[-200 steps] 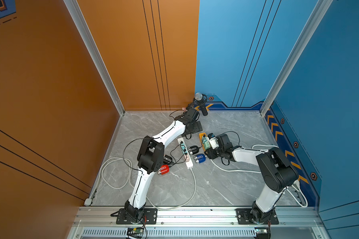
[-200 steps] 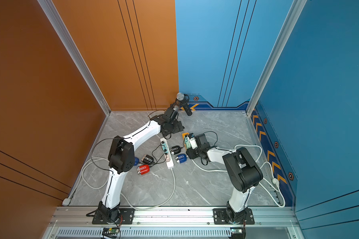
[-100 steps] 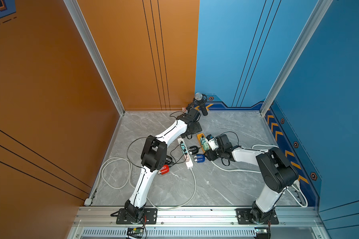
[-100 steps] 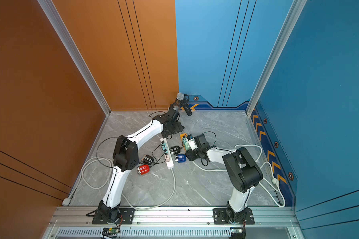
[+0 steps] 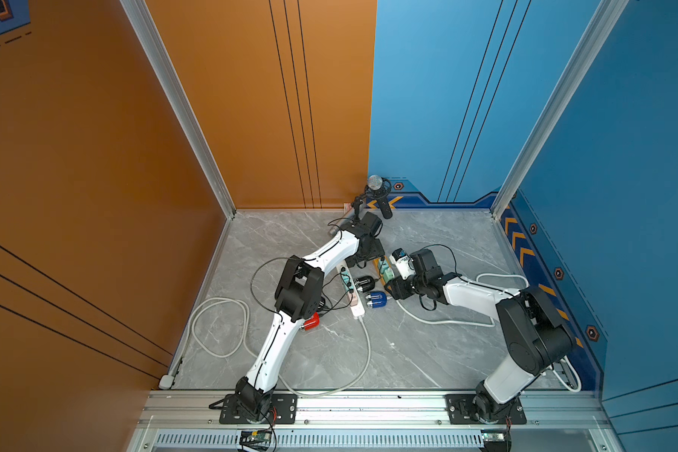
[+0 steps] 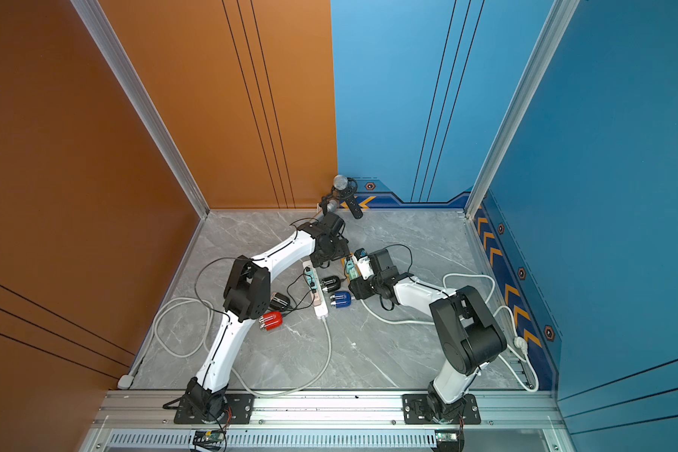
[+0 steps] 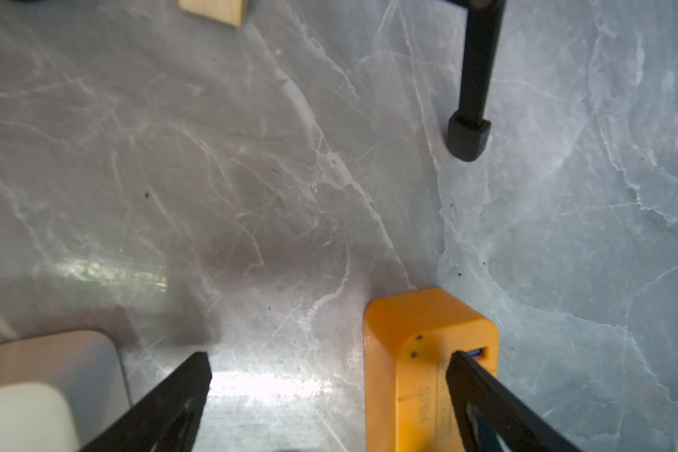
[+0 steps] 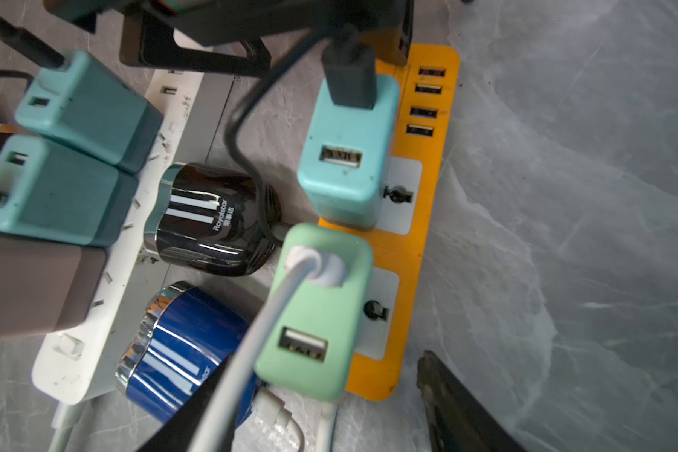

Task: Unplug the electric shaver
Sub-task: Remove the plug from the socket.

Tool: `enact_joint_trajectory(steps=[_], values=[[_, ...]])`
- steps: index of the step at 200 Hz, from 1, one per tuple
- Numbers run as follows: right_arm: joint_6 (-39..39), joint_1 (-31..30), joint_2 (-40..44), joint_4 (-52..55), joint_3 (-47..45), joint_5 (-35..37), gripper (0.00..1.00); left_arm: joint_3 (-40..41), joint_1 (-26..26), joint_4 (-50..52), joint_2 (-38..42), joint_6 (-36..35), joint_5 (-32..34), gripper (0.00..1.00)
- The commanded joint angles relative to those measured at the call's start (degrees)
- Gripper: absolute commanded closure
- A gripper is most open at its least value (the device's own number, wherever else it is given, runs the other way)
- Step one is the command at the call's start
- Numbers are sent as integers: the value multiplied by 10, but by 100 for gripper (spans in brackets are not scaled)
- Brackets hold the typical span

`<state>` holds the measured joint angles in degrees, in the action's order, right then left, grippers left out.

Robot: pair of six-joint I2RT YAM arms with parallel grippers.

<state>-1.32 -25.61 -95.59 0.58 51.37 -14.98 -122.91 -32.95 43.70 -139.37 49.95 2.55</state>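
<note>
The black shaver [image 8: 208, 219] is a squat, glossy barrel with two white stripes, "Royalstar" lettering and a chrome rim. It lies on its side on the grey marble floor [image 8: 564, 195], between the white power strip [image 8: 75, 364] and the orange power strip [image 8: 427, 156]. Its black cable [image 8: 239, 137] loops up to a black USB plug [image 8: 349, 74] seated in the teal adapter [image 8: 349, 176] on the orange strip. Just beside it lies a blue shaver [image 8: 181, 352] of the same shape — which of the two the task means cannot be told.

A white cable [image 8: 259, 332] from the green adapter [image 8: 318, 313] crosses the blue one and hides its base, and where that cable ends is cut off. The orange strip's far end is covered by the left arm's dark hardware.

The right gripper [image 8: 325, 364] is spread wide and grasps nothing. One finger [image 8: 458, 403] stands just off the orange strip's near end, the other lies under the white cable, and the green adapter sits between them. The left gripper [image 7: 327, 354] is released too — one fingertip [image 7: 470, 375] overlaps the orange strip's end, though contact is unclear.
</note>
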Motion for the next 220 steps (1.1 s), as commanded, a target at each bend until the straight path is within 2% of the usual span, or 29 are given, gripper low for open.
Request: enact_joint_trajectory(steps=[1,54,144,152,155,161,220], values=[[-22,-2,26,5,3,11,27,-11,1,14,-13,-9,-12,4],[-51,-1,50,-6,3,43,29,10,10,15,-6,-9,-19,8],[-96,-32,8,0,38,96,35,24,17,14,-6,-13,-31,13],[-97,-36,4,5,41,106,36,24,17,14,-7,-13,-32,13],[-97,-37,3,6,42,111,37,25,18,14,-7,-13,-33,17],[-100,-39,1,8,43,118,37,26,19,14,-7,-13,-35,18],[-121,-42,-10,7,48,141,46,26,21,14,-10,-15,-41,22]])
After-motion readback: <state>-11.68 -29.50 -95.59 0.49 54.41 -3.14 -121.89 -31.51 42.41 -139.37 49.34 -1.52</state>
